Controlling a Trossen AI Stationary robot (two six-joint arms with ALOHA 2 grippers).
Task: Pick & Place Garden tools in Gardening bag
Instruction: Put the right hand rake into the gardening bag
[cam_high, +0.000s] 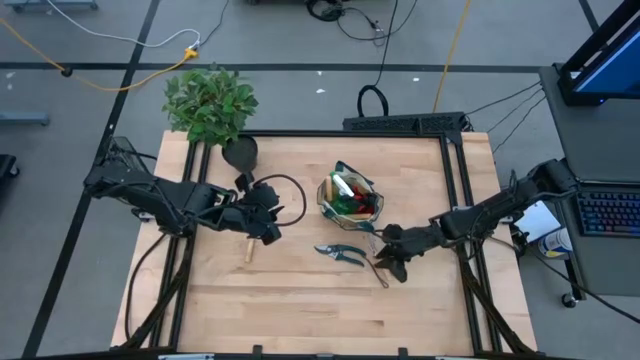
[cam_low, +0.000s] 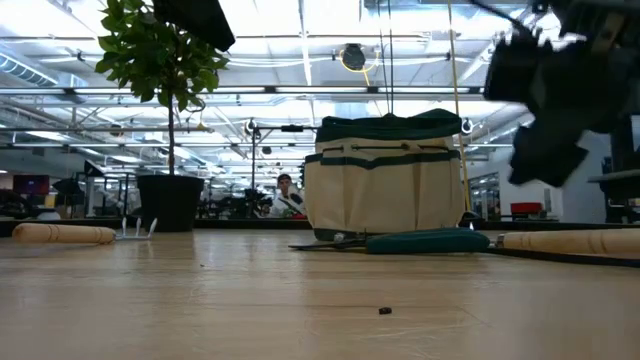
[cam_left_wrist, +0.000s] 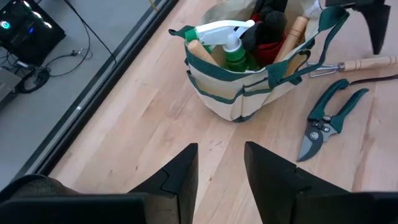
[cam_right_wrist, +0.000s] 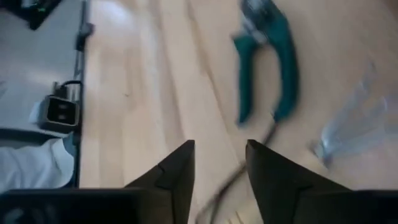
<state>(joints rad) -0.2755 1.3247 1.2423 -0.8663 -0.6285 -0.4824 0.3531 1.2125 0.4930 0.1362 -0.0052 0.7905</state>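
Two tools (cam_high: 340, 252) beside bag (cam_high: 350, 197)

Both arms are matte black, built of blocky jointed segments. Black cables loop loosely off the left arm (cam_high: 150, 195) beside its wrist. The right arm (cam_high: 500, 208) is slimmer toward the wrist. Each gripper carries two dark, wedge-shaped fingers (cam_left_wrist: 180, 177) with angular faceted edges.
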